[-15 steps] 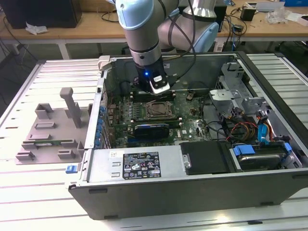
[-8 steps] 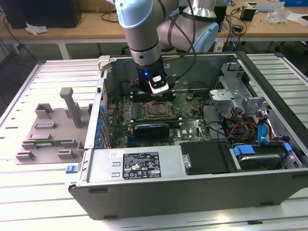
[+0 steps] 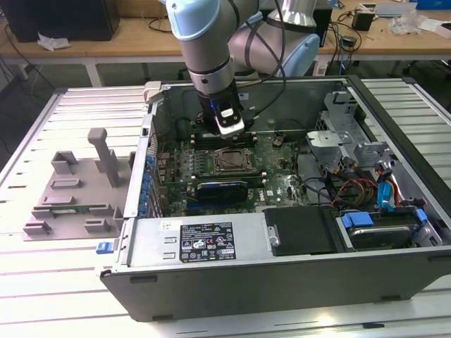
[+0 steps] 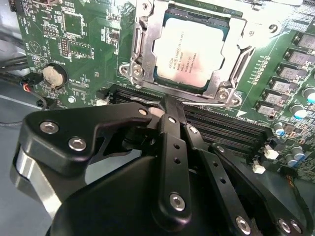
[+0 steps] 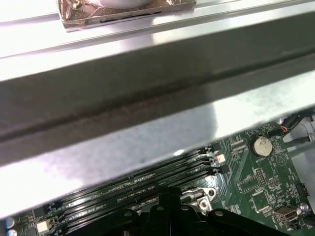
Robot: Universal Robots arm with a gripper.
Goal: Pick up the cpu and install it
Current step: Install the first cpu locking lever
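Observation:
The cpu, a flat square chip with a pale silver top, lies in its socket on the green motherboard, with the metal retention frame down around its edges. My gripper is shut, its black fingertips meeting right beside the socket at the thin wire lever; whether they pinch the lever I cannot tell. In the exterior view the gripper reaches down into the open computer case, just behind the socket. In the first wrist view the gripper hangs over the memory slots.
Black memory slots run beside the socket, and a coin battery sits nearby. A black expansion card, a power supply and cables crowd the case. A grey fixture lies at the exterior view's left. The case wall stands close.

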